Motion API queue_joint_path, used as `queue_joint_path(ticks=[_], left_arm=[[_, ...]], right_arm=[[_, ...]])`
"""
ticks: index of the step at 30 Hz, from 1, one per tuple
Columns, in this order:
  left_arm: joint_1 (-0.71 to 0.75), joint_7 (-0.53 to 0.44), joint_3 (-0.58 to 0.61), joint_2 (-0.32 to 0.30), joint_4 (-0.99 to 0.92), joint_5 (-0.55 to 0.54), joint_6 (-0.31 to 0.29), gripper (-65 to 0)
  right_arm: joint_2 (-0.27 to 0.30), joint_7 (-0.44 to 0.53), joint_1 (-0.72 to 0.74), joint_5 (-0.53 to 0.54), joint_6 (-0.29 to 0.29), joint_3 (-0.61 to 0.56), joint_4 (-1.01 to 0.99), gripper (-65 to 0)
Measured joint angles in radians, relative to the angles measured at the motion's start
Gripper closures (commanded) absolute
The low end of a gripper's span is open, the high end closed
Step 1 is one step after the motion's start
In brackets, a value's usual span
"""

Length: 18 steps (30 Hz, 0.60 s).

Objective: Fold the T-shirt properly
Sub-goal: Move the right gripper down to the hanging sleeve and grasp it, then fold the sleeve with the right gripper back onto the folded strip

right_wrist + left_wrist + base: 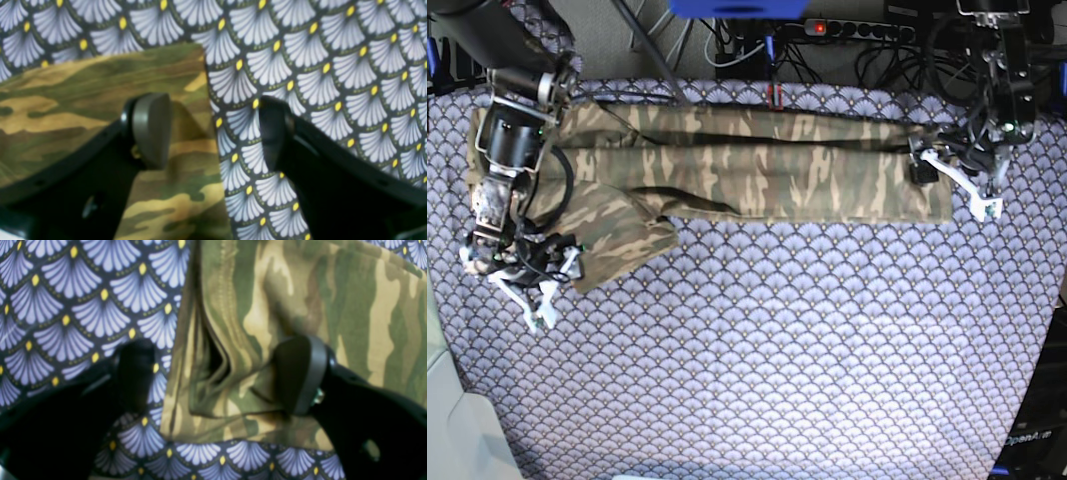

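While both arms sit at opposite ends of the cloth, we find the T-shirt [767, 170] stretched as a long folded band across the upper part of the purple scallop-patterned tablecloth [767, 350] in the base view, running from about 9 o'clock to 3 o'clock. One looser flap of the shirt hangs down toward 8 o'clock at the band's left end, near the right gripper [527, 275].

We see the right gripper [213, 130] with its jaws standing apart. In its wrist view, one finger [150, 128] lies over the camouflage cloth at 9 o'clock, and the other finger [273, 130] lies over bare tablecloth at 3 o'clock. The shirt's straight edge runs between them, from 12 o'clock down to 6 o'clock. Nothing is clamped between the pads.

We see the left gripper [222, 373] likewise spread wide. In its wrist view, one finger [300, 373] lies over the shirt at 3 o'clock, and the other finger [136, 373] lies over the tablecloth at 9 o'clock. Layered hems of the shirt, with a dark gap between the layers, sit between the two fingers. The shirt's corner lies toward 6 o'clock. The pad at 9 o'clock does not press on the shirt, and we cannot tell whether the pad at 3 o'clock does.

In the base view the left gripper [962, 175] sits at the band's right end, at 3 o'clock.
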Motion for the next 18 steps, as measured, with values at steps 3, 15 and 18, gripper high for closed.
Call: queue_joint_path(ticks=[3, 15, 18], left_arm=[[0.000, 0.000, 0.000, 0.000, 0.000, 0.000, 0.000, -55.8], [0.000, 0.000, 0.000, 0.000, 0.000, 0.001, 0.000, -55.8], [0.000, 0.000, 0.000, 0.000, 0.000, 0.000, 0.000, -55.8]], right_arm=[[-0.005, 0.000, 0.008, 0.000, 0.000, 0.001, 0.002, -41.9], [-0.027, 0.001, 0.005, 0.002, 0.000, 0.000, 0.001, -41.8], [-0.028, 0.000, 0.004, 0.002, 0.000, 0.000, 0.001, -41.8]])
